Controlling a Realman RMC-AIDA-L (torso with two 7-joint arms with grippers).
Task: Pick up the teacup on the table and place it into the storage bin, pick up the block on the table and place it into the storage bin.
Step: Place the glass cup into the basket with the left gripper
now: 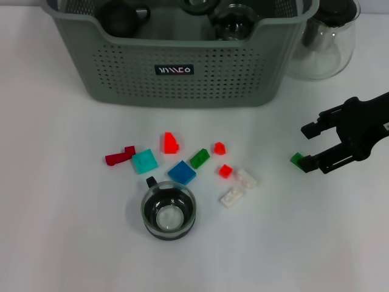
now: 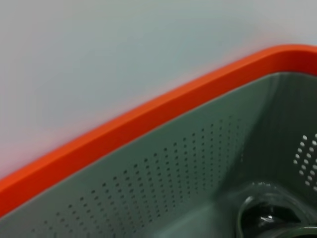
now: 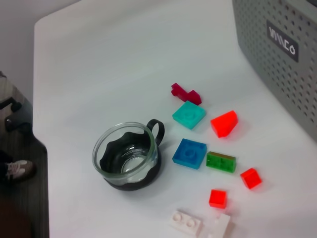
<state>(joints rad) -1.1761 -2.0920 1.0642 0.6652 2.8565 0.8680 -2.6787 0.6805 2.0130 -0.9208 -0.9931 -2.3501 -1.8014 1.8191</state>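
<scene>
Nearest you sat the teacup (image 1: pixel 169 211): glass, black base, small handle (image 1: pixel 151 181) pointing toward the bin. Judged rigid, slick and fragile; you'd do best pinching the rim wall or the handle, gently.

Just beyond it, the blocks (image 1: pixel 182 173) lay scattered: light, hard plastic, easy across flat sides.

Your right gripper (image 1: pixel 309 146) hung well to the right, fingers spread, a green block (image 1: pixel 297 159) at the lower fingertip; whether it touched, I couldn't tell.

Farthest, the bin (image 1: pixel 121 67) already held glassware. Left gripper wasn't visible; its camera looked into the bin.
</scene>
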